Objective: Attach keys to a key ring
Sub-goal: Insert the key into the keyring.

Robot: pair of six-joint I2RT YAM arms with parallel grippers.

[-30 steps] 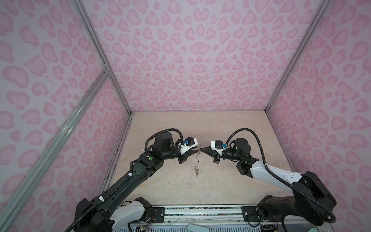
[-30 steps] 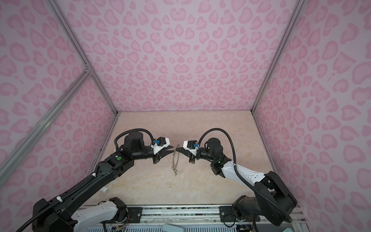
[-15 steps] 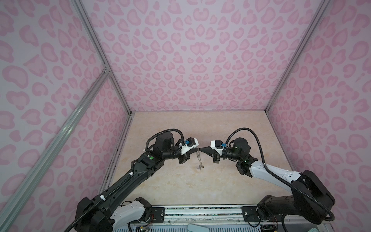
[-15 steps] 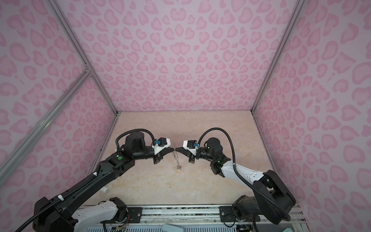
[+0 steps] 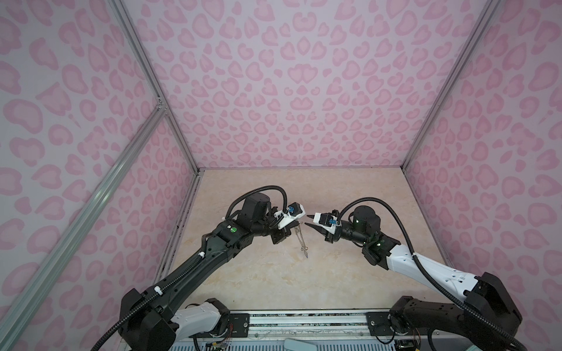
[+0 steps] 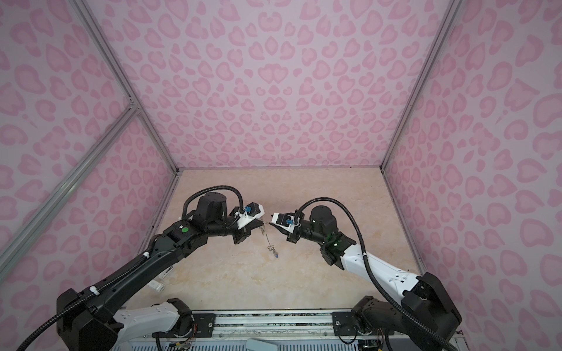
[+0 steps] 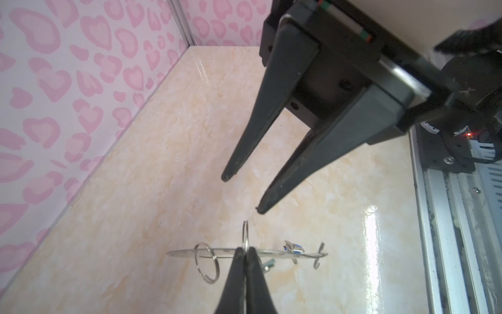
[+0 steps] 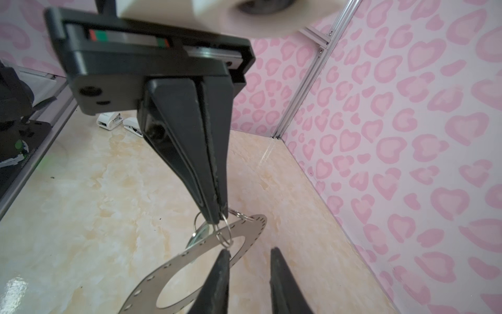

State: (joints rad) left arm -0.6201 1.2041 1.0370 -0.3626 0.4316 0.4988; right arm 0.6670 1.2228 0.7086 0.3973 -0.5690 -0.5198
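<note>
Left gripper (image 7: pixel 245 252) pinches a wire loop (image 7: pixel 245 231) on the ring (image 8: pixel 152 285); keys (image 7: pixel 294 248), perhaps two, hang there. Right gripper (image 7: pixel 243 194) stands open nearby.

Key ring (image 5: pixel 300 241) hangs mid-workspace; open tabletop (image 5: pixel 304 188) around.

Left gripper (image 8: pixel 215 216) pinched tight — right gripper (image 7: pixel 242 194) faces it tip to tip, jaws parted

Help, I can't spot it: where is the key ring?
In a top view, the key ring hangs above mid-table from the shut left gripper, the open right gripper facing it.
</note>
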